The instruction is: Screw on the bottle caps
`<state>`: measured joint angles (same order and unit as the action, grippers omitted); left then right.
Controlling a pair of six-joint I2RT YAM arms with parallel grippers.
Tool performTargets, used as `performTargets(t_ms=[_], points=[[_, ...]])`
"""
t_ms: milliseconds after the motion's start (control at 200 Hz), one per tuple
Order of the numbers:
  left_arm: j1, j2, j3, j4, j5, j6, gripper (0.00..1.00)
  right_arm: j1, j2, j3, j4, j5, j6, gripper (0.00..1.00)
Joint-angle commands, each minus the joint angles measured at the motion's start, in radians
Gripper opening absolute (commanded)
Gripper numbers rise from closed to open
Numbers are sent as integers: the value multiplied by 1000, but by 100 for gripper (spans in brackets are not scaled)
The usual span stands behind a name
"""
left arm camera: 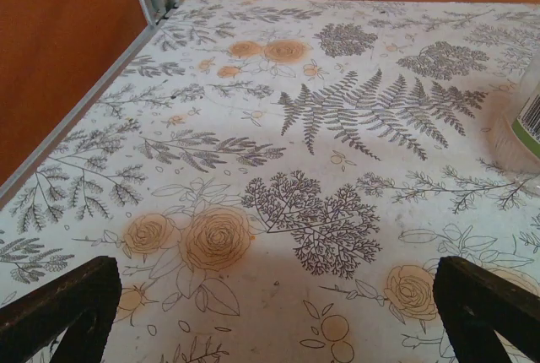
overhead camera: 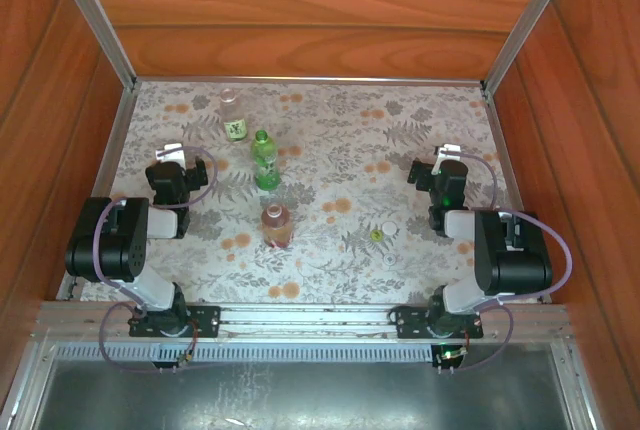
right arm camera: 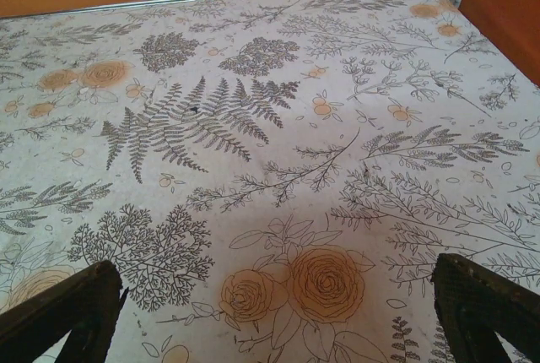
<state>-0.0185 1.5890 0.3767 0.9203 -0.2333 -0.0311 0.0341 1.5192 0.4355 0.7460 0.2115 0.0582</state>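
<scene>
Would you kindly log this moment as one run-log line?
left gripper open, empty | right gripper open, empty | three small plastic bottles standing | small round plastic caps loose near right arm

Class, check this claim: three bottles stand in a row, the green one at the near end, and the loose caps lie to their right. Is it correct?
No. The top external view shows the green bottle mid-row; the reddish-amber bottle stands at the near end. The loose caps do lie to their right.
</scene>
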Motion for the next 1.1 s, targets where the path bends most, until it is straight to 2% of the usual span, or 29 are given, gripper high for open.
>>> performTargets(t_ms=[0, 879, 974, 1094], points=[[8, -11, 6, 0, -9, -6, 100, 9, 4, 11, 4, 15, -3, 100], [9, -17, 4, -1, -4, -6, 100, 10, 0, 6, 10, 25, 2, 100], [9, -57, -9, -3, 18, 6, 100, 10, -28, -12, 22, 65, 20, 100], [7, -152, -44, -16, 10, 10, 100, 12, -66, -60, 89, 26, -8, 100]])
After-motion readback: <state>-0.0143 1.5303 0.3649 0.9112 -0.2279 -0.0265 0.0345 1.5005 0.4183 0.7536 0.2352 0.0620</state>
